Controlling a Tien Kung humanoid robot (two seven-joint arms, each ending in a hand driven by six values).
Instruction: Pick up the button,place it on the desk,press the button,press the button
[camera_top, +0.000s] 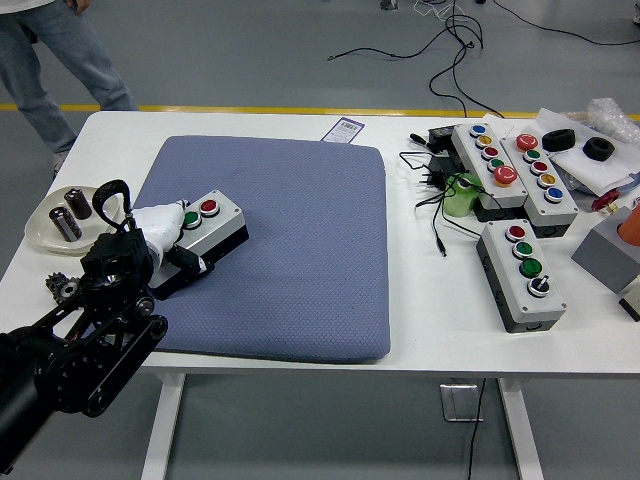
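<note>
A small white button box (214, 222) with a green and a red button and a black base is on the blue mat (290, 250), near its left edge. My left hand (165, 232), white with black fingers, is closed around the box's left end. The white part lies by the green button and the black fingers (188, 264) curl along the box's near side. Whether the box rests on the mat or is lifted a little I cannot tell. My right hand is out of view.
A white plate (40, 238) with dark cylinders and a small gear (62, 288) lie left of the mat. Larger button boxes (522, 272), (512, 160), cables (440, 205) and a green object (462, 195) crowd the right side. A person's legs (50, 60) are at the top left.
</note>
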